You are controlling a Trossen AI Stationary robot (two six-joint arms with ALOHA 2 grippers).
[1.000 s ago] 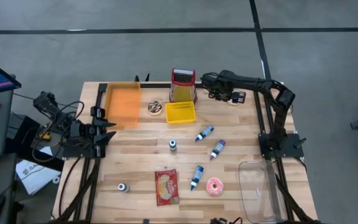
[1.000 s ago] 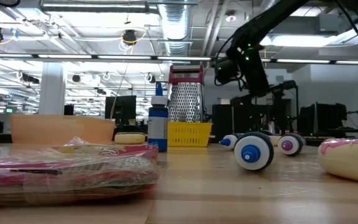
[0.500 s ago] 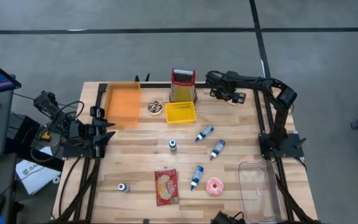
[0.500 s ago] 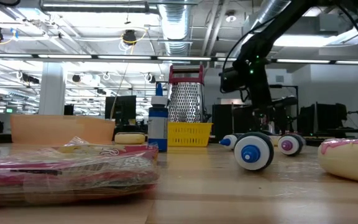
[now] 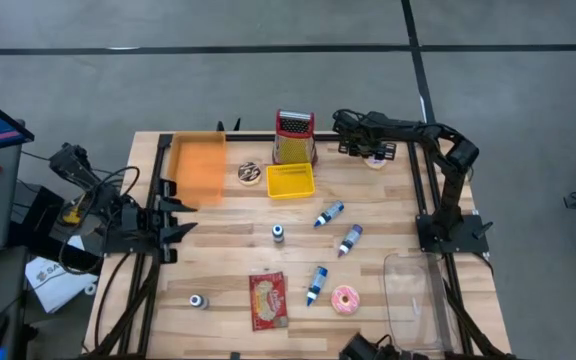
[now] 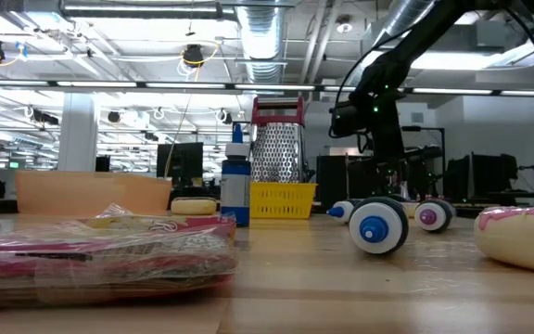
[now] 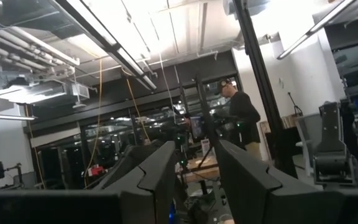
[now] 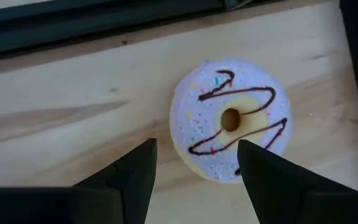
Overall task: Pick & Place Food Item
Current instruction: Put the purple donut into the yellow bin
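While your right gripper (image 8: 194, 165) hovered over white donut (image 8: 230, 119) at table's (image 5: 218, 250) far edge, fingers stood apart, nothing held. Pick not begun, placing left. Left gripper (image 7: 194, 177) idle, partly apart, empty.

The left gripper (image 7: 194, 171) pointed into the room, fingers (image 7: 157, 180) apart, a person (image 7: 241, 118) standing beyond.

You see a white-iced doughnut (image 8: 230, 121) with dark chocolate zigzag lines and tiny coloured sprinkles on the pale wooden table (image 8: 73, 112). A pink-iced doughnut (image 5: 346, 299), a yellow basket (image 5: 290, 181), an orange bin (image 5: 199, 166) and a red-handled silver grater (image 5: 294, 137) also show.
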